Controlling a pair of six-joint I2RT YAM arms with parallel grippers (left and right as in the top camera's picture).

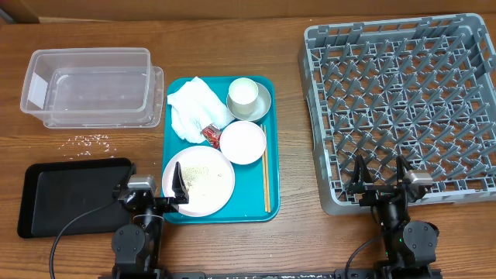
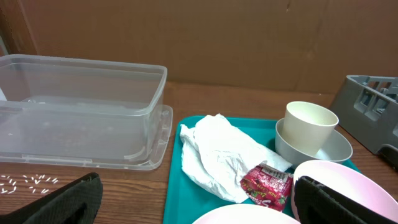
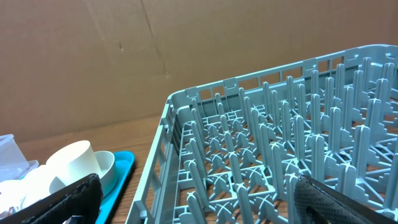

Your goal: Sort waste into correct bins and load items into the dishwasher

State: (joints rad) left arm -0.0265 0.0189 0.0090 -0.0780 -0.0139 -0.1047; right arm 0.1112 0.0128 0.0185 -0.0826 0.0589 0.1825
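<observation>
My left gripper (image 1: pixel 153 186) at seven o'clock by the pink plate (image 1: pixel 223 186) and right gripper (image 1: pixel 380 177) at five o'clock by the dish rack (image 1: pixel 403 101) both gape empty, napkin (image 1: pixel 194 108) at the teal tray's (image 1: pixel 252 190) eleven o'clock.

teal tray (image 1: pixel 263 85), white napkin (image 1: pixel 194 108), red wrapper (image 1: pixel 211 135), grey latticed rack (image 1: pixel 403 108).

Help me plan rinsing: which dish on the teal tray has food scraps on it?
The wide pale pink plate at the teal tray's front-left corner; rice-like scraps lie on it. The pink bowl, cream cup and grey-green bowl show none.
</observation>
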